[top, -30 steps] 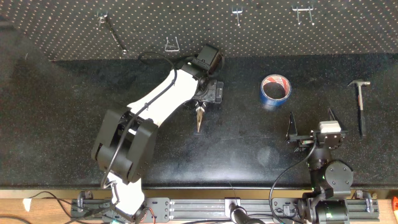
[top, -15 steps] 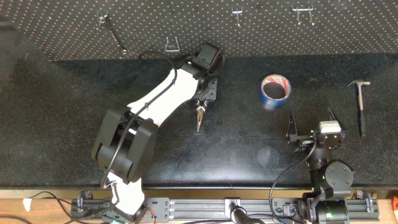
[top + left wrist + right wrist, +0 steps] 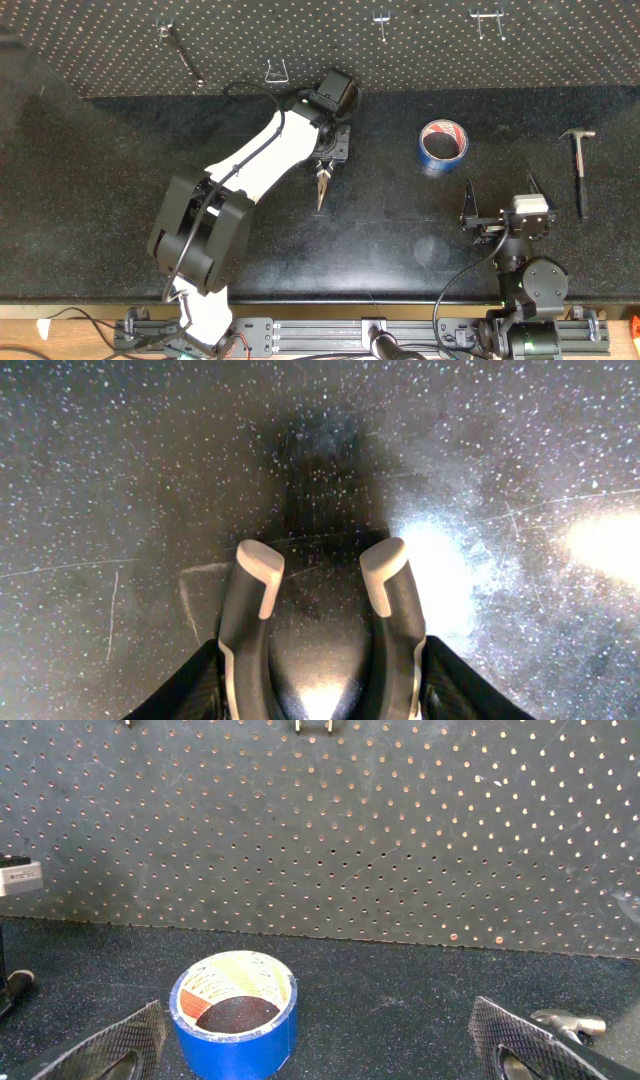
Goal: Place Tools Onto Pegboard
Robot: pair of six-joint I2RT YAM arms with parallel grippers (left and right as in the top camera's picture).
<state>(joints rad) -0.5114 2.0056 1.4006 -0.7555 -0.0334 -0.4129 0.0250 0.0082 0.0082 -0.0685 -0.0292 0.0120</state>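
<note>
Now your left gripper (image 3: 322,565) hangs over the table (image 3: 100,480) with fingers (image 3: 262,565) closed on the handle end of the pliers (image 3: 320,188), which lie flat near the pegboard (image 3: 100,50)

A black, white-speckled bench (image 3: 100,200) with a glossy top carries the whole scene. Its far edge meets a dark perforated pegboard wall (image 3: 300,35) standing upright behind it. Along the near edge runs a pale wooden strip (image 3: 60,312). Bright patches of reflected light (image 3: 610,545) glare on the finely scratched bench surface.
</note>
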